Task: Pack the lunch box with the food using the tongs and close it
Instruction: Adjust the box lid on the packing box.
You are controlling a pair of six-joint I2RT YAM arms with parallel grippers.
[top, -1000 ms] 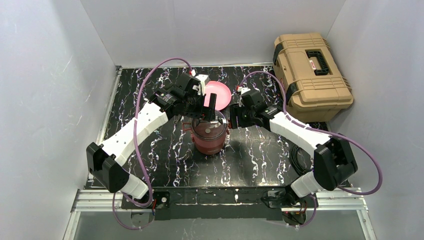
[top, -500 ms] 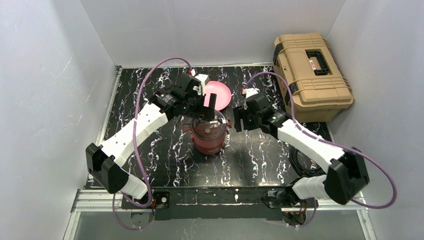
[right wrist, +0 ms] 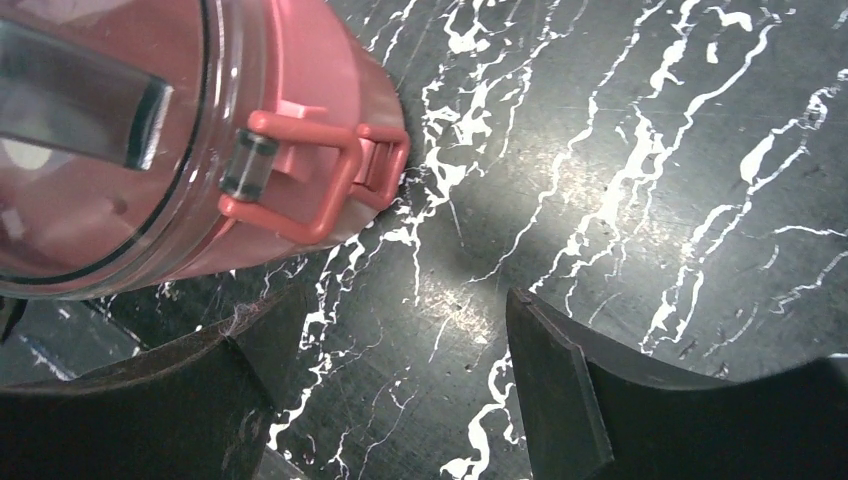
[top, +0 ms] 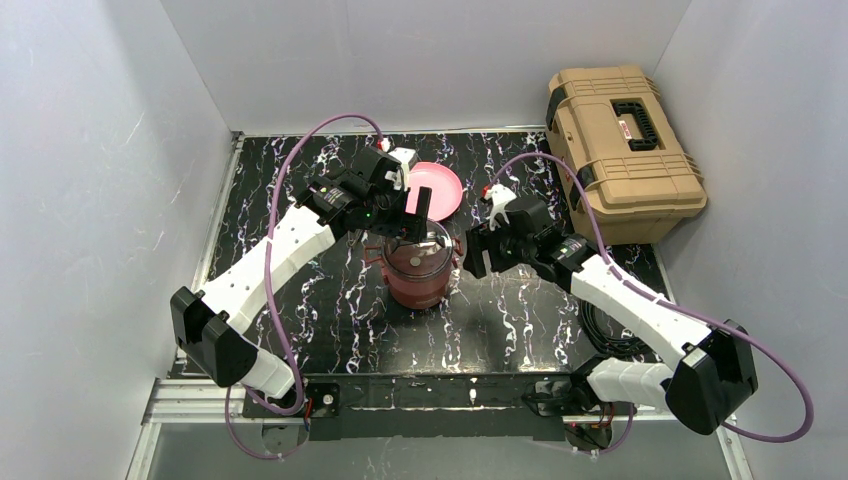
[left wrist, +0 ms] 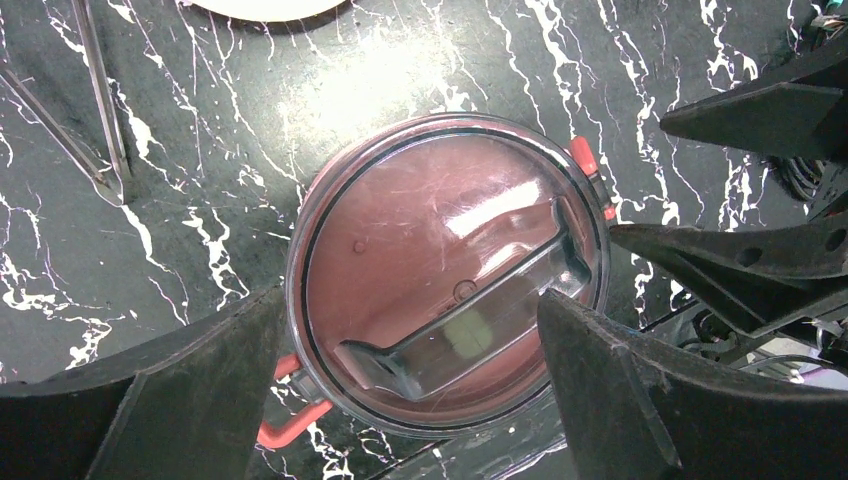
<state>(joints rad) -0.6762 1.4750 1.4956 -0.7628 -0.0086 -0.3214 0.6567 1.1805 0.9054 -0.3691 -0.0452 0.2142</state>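
The maroon lunch box [top: 418,275] stands stacked mid-table, its clear lid [left wrist: 430,250] with the dark handle [left wrist: 470,320] on top. A red clasp [right wrist: 300,185] lies against its side and another [left wrist: 290,425] shows at the lid's edge. My left gripper [top: 410,226] [left wrist: 412,330] hangs open just above the lid, a finger on each side of it, holding nothing. Just right of the box my right gripper [top: 472,256] [right wrist: 400,310] is open over bare table. The tongs [left wrist: 97,90] lie on the table beyond the box. No food is in view.
A pink plate [top: 436,188] sits behind the lunch box. The tan toolbox [top: 620,150] stands at the back right. Black cable [top: 600,325] is coiled at the table's right edge. White walls close in the left, back and right.
My right gripper has risen a little at the lunch box's side, and its jaws have widened. The left gripper has stayed over the lid.
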